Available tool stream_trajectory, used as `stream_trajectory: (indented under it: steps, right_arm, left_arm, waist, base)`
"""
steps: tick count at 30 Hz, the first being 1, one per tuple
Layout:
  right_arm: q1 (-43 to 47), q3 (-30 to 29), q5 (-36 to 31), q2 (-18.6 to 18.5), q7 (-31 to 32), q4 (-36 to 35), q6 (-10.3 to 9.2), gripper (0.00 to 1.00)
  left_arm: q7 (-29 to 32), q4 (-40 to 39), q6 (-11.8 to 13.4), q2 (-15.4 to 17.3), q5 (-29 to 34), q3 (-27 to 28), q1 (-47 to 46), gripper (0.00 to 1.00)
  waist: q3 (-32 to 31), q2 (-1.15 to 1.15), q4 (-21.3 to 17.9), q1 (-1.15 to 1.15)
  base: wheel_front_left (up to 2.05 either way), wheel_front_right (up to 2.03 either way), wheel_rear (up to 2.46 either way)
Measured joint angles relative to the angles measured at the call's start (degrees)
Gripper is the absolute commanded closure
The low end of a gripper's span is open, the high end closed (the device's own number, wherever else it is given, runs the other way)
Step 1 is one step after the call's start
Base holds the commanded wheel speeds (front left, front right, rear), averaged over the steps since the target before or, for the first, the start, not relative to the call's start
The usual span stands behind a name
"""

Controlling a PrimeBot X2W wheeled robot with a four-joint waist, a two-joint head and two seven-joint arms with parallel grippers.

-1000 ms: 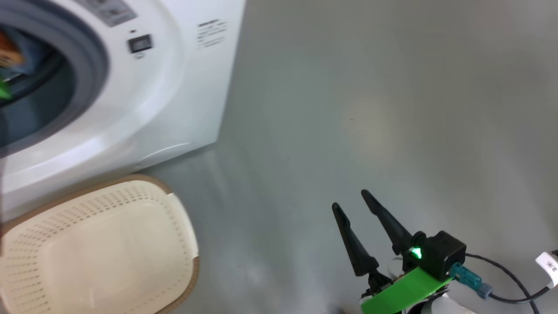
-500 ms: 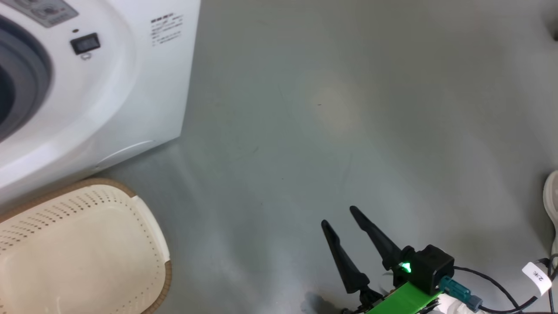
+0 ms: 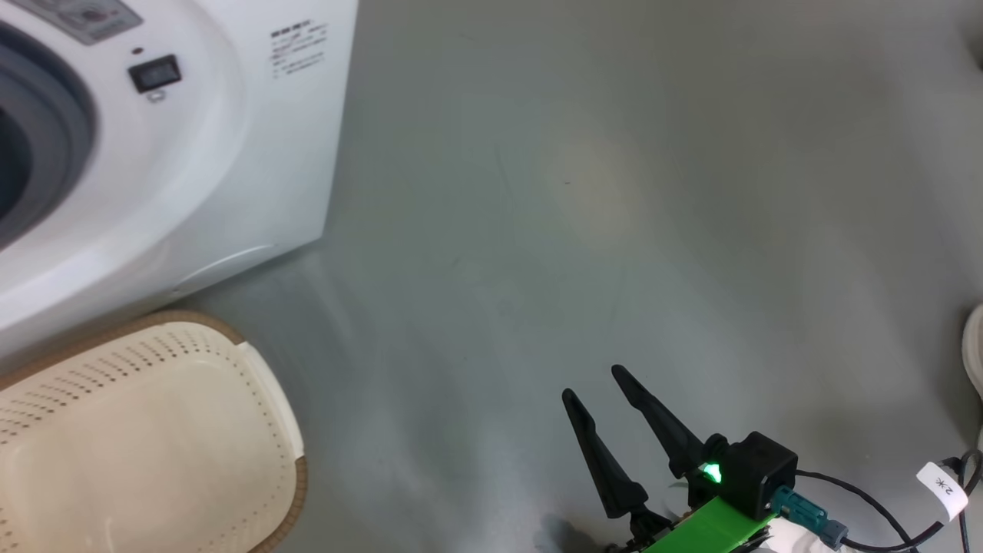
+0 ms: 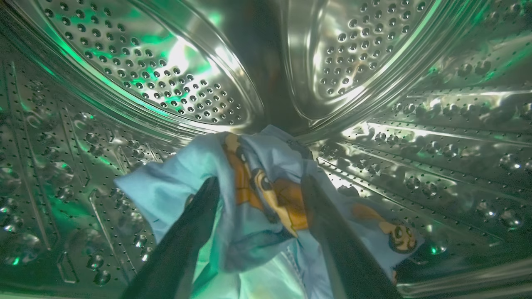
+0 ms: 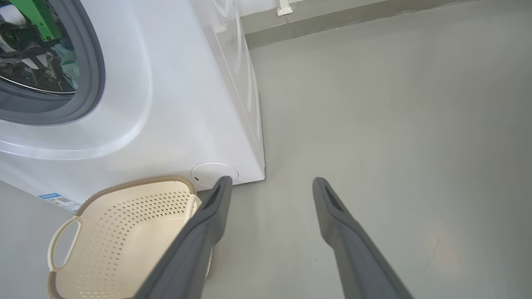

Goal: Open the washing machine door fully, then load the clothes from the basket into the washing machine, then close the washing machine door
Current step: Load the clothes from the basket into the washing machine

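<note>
**A:** Steel drum (image 4: 166, 83) all round the left tool (image 4: 262, 179). Where do the clothes (image 4: 266, 203) lie against it?

**B:** Right in the gap between its two fingers. The light blue cloth with orange-brown bear prints bunches there. It spills past both fingers onto the drum wall, toward 8 o'clock and 4 o'clock in the left wrist view. The fingers stand wide apart, released. The cloth lies against them and is not pinched.

**A:** And the right tool (image 3: 592, 382)?

**B:** It is spread wide with nothing between its fingers. It sits at 5 o'clock in the head view, over grey floor (image 3: 614, 192) and well apart from the washing machine (image 3: 230, 153) at 10 o'clock.

**A:** What does one camera give that another doesn't?

**B:** The left wrist view gives the drum's inside and the cloth. The head view cuts the opening off at its left edge, so the dark inside tells nothing. The right wrist view looks through the grey gasket (image 5: 97, 74) at 10 o'clock and catches green and black parts of the left arm (image 5: 31, 20) inside. It also shows a blue label (image 5: 56, 200) at the machine's lower corner.

**A:** Containers?

**B:** The drum holds the clothes. The basket (image 3: 298, 480) sits on the floor just in front of the machine, at 8 o'clock in the head view and 9 o'clock from the right tool. Its cream bottom shows bare.
</note>
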Motion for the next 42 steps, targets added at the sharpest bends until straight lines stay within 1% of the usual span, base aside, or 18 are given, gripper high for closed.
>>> stream_trajectory:
  steps: [1,5,7,8,15,19,23,28,36,42]
  right_arm:
    - [0.00,-0.18,0.00,0.00,0.00,-0.01,0.00,0.00]
    - [0.00,-0.79,-0.01,0.00,0.00,0.03,0.00,0.00]
    - [-0.01,-1.24,-0.13,0.00,0.00,0.13,0.00,0.00]
    - [-0.01,-1.51,-0.38,0.00,0.00,0.21,0.00,0.00]
    - [-0.01,-2.26,-0.99,-0.02,0.00,0.86,0.00,0.00]
    - [-0.01,-2.64,-0.99,-0.33,0.00,1.25,0.00,0.00]
    - [-0.01,-2.91,-0.99,-0.70,0.00,1.65,0.00,0.00]
    - [0.02,-3.90,-0.98,-1.14,0.00,1.85,0.00,0.00]
    - [0.03,-5.95,-0.98,-1.53,0.00,1.81,0.00,0.00]
    - [0.04,-7.43,-1.01,-1.94,0.00,1.59,0.00,0.00]
  left_arm:
    - [-0.73,0.10,0.41,-0.37,-0.15,0.11,0.00,0.00]
    - [-2.70,0.87,0.48,-1.99,-0.74,0.21,0.09,0.00]
    - [-3.14,1.25,0.37,-2.91,-1.87,0.83,0.26,0.00]
    - [-3.35,1.47,-0.15,-3.49,-3.33,1.53,0.57,0.00]
    - [-5.03,2.64,-0.16,-7.00,-5.17,2.49,6.37,0.00]
    - [-6.30,1.71,-0.13,-9.21,-7.15,3.19,8.17,0.00]
    - [-6.61,0.15,-0.13,-11.13,-7.57,3.38,11.74,0.00]
    - [-6.70,-3.55,-0.37,-13.13,-7.66,3.38,16.74,0.00]
    - [-6.86,-13.08,-0.70,-16.45,-7.81,3.87,25.12,0.00]
    - [-6.86,-19.85,-2.03,-19.46,-7.11,3.12,34.22,0.00]
  waist:
    - [-0.21,0.00,0.23,0.00]
    - [-1.25,0.00,1.26,0.00]
    - [-1.87,0.00,1.87,0.00]
    - [-2.24,0.00,2.19,0.00]
    - [-5.48,0.00,4.59,0.00]
    - [-7.51,0.00,6.16,0.00]
    - [-9.62,0.00,7.66,0.00]
    - [-12.02,0.00,9.65,0.00]
    - [-15.14,0.00,12.72,0.00]
    - [-17.54,0.00,14.45,0.00]
  base:
    - [0.00,0.00,0.00]
    - [0.00,0.00,0.00]
    - [0.00,0.00,0.00]
    - [0.00,0.00,0.00]
    - [0.00,0.00,0.00]
    - [0.00,0.00,0.00]
    - [0.00,0.00,0.00]
    - [0.00,0.00,0.00]
    - [0.00,0.00,0.00]
    - [0.00,0.00,0.00]
